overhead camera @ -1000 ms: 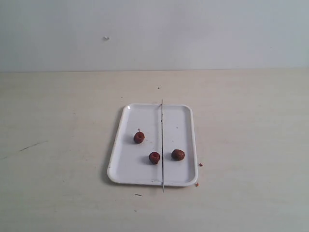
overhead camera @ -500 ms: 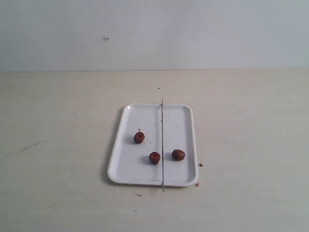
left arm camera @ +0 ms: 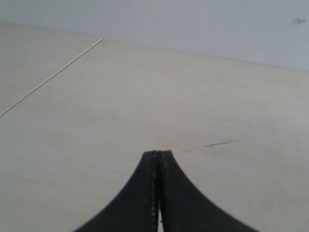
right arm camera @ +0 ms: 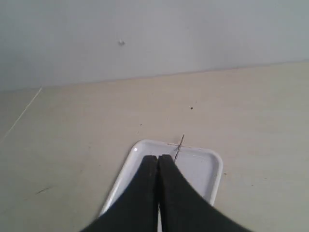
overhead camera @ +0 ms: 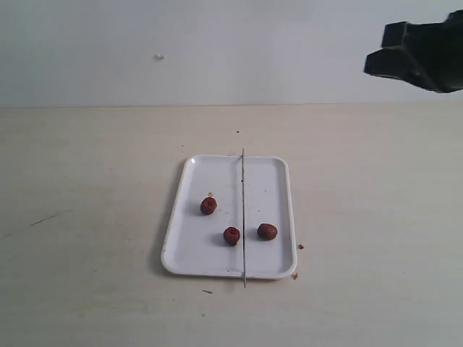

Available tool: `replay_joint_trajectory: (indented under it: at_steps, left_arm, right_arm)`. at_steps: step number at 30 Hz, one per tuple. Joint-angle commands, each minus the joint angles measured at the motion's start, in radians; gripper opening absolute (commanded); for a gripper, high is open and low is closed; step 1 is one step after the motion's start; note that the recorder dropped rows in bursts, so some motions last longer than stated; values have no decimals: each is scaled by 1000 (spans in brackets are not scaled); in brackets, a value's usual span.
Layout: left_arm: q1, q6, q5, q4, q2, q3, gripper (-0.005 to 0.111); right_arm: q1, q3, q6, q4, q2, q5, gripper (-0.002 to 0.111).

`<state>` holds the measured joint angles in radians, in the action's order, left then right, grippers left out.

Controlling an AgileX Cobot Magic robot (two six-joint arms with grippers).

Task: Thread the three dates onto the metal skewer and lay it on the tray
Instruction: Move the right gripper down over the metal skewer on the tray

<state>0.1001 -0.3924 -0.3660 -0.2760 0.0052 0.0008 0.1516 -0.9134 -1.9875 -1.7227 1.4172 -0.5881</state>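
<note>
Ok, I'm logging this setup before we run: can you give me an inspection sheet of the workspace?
Surface: pale wooden table, faint dark scratch.
Job's things: white tray; metal skewer lying lengthwise across it, both ends past the rim; three dates loose on the tray, none threaded.
Clutter: reddish crumbs beside the tray.
Grippers: left tool shut, empty; right tool shut, empty.
Cables: nothing seen.
Surroundings: plain white wall.
</note>
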Motion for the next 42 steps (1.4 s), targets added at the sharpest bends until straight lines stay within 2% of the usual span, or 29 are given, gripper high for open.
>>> replay_joint_trajectory:
  at_steps: [1,3,4,5,7,8,9,10,11,16,18,20,21,24,28,31,37,42]
  left_arm:
    - [5,-5,1,-2,-5,-1,0]
    - [5,-5,1,-2,-5,-1,0]
    - [5,-5,1,-2,-5,-1,0]
    - [5,-5,1,-2,-5,-1,0]
    - [5,-5,1,-2,-5,-1,0]
    - [5,-5,1,-2,-5,-1,0]
    - [5,-5,1,-2,-5,-1,0]
    - [5,-5,1,-2,-5,-1,0]
    - [5,-5,1,-2,-5,-1,0]
    - [5,-5,1,-2,-5,-1,0]
    - [5,-5,1,-2,-5,-1,0]
    - [5,-5,1,-2,-5,-1,0]
    - [5,-5,1,-2,-5,-1,0]
    - [5,-5,1,-2,-5,-1,0]
    - [5,-5,1,-2,-5,-1,0]
    - [5,-5,1,-2,-5,-1,0]
    - [5,-5,1,-2,-5,-1,0]
    - [5,-5,1,-2,-5,-1,0]
  right_arm:
    - [0,-124,265,-22,196,-28,0]
    - [0,-131,693,-22,232,90,0]
    - [0,-128,849,-22,238,227,0]
    - [0,-121,868,-22,239,419,0]
    - [0,-78,766,40,231,824,0]
    - [0,-70,792,169,229,936,0]
    - [0,-75,985,449,234,1107,0]
    - [0,-86,1135,578,239,1188,0]
    - [0,-114,1371,819,243,1333,0]
    - [-7,-205,1706,1525,243,1586,0]
    - [-34,-205,1797,1704,243,1659,0]
    - [-95,-201,1809,1829,243,1675,0]
    - [-178,-201,1804,1921,243,1624,0]
    - [-305,-201,1791,2004,243,1476,0]
    - [-445,-245,1648,1991,284,1330,0]
    - [-534,-341,1614,1912,373,1372,0]
    - [-654,-540,1511,1716,551,1567,0]
    - [-687,-572,1516,1723,607,1602,2]
